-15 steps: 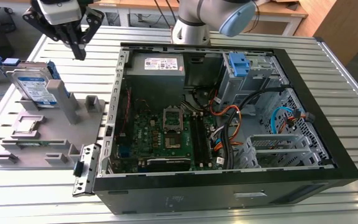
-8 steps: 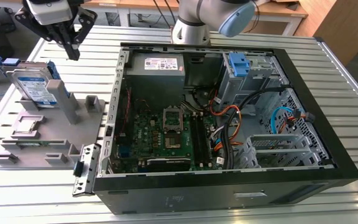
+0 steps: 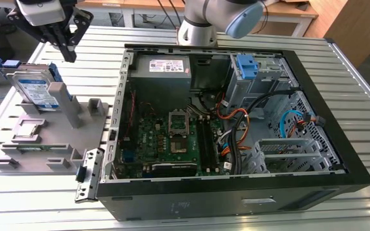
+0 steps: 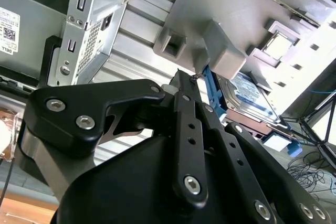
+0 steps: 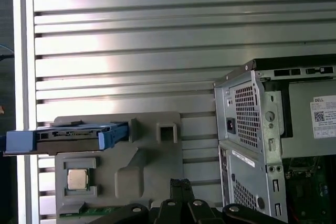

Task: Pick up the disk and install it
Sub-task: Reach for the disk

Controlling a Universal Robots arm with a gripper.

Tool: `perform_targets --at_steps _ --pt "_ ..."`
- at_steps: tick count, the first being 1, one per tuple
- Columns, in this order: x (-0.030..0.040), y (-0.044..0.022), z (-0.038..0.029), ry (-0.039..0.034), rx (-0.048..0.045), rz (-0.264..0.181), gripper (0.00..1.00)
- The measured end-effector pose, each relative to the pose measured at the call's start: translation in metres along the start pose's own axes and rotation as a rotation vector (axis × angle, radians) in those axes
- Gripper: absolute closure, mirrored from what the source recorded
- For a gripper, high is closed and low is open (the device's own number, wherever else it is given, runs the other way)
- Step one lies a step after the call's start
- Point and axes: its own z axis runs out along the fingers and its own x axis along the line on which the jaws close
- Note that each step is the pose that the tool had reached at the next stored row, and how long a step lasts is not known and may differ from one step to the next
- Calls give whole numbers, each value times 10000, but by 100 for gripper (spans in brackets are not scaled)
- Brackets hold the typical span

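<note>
A slatted metal table carries an open computer case on the exterior view's right, and a grey holder lies just beside the case on the exterior view's left. The disk stands on edge in a slot at the far end of that holder, its blue bracket along the edges, with a small square chip seated in the holder nearer the camera. The gripper hangs above the holder, near the disk's far right corner but apart from it, jaws clenched together on nothing.
</note>
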Motion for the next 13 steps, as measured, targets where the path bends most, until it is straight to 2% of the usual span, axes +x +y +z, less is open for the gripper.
perform_targets --at_steps 13 --pt "214 -17 10 0 0 1 89"
